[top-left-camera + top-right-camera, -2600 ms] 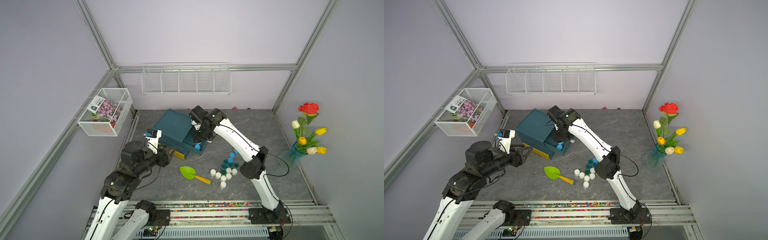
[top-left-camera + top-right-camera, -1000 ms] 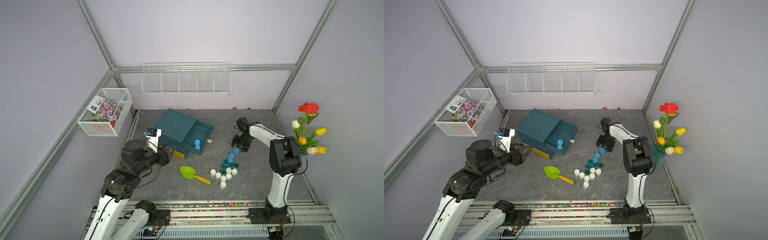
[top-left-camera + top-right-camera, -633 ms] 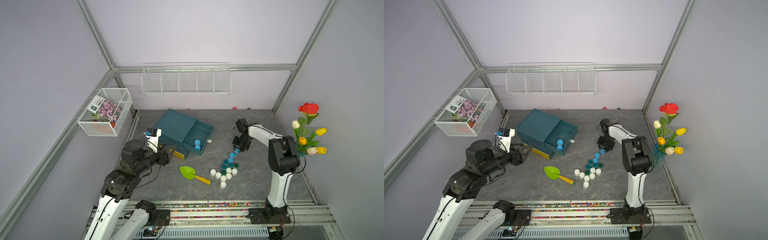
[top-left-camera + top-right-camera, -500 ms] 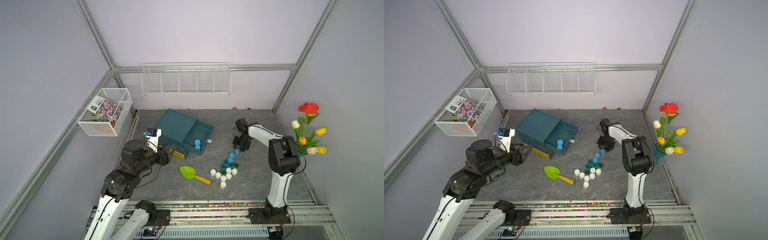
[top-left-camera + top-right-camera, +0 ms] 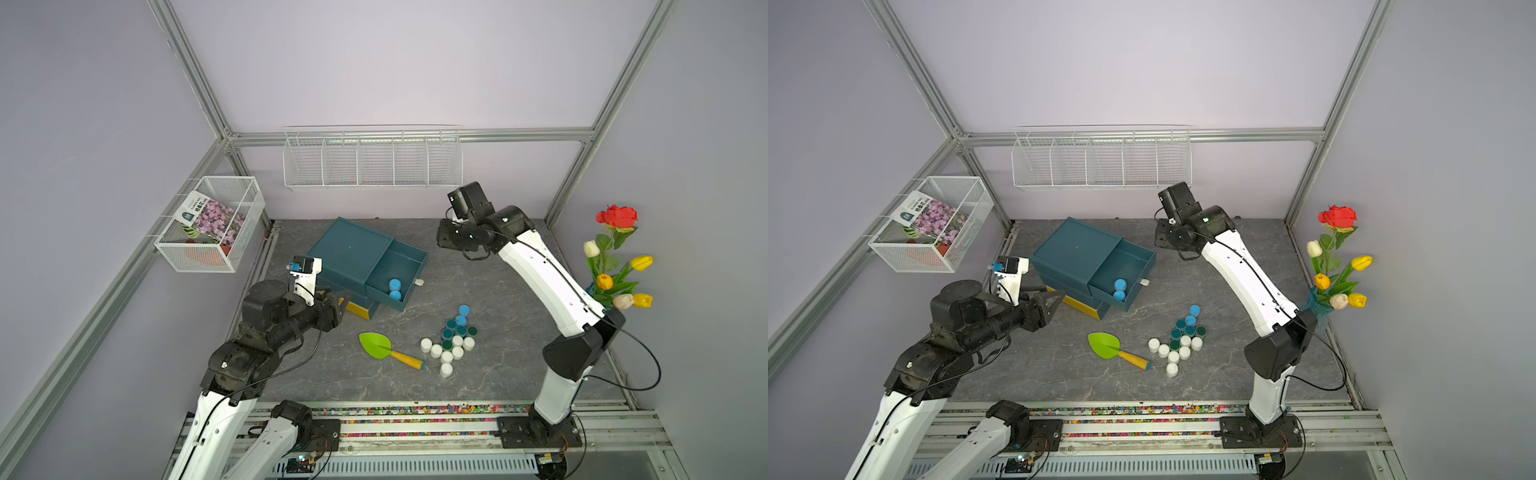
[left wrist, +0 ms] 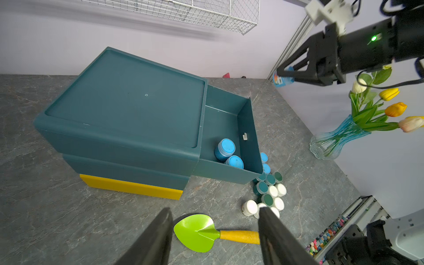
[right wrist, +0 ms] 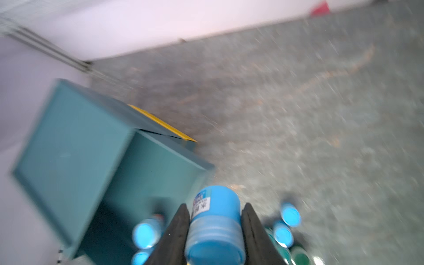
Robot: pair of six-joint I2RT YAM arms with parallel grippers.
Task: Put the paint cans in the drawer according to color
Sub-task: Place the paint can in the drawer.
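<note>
The left gripper [image 6: 215, 209] hovers beside the drawer unit, fingers spread and empty. The top drawer [image 5: 409, 252] stands pulled out with two blue cans [image 5: 395, 289] inside (the yellow drawer [image 5: 359, 309] beneath looks nearly closed). More paint cans [image 5: 455, 337] cluster on the table. The right gripper [image 7: 215, 206] pinches a blue can [image 7: 215, 224] in the air, near the open drawer. The carry appears under way. Next, the can needs lowering beside its blue mates, then release.
</note>
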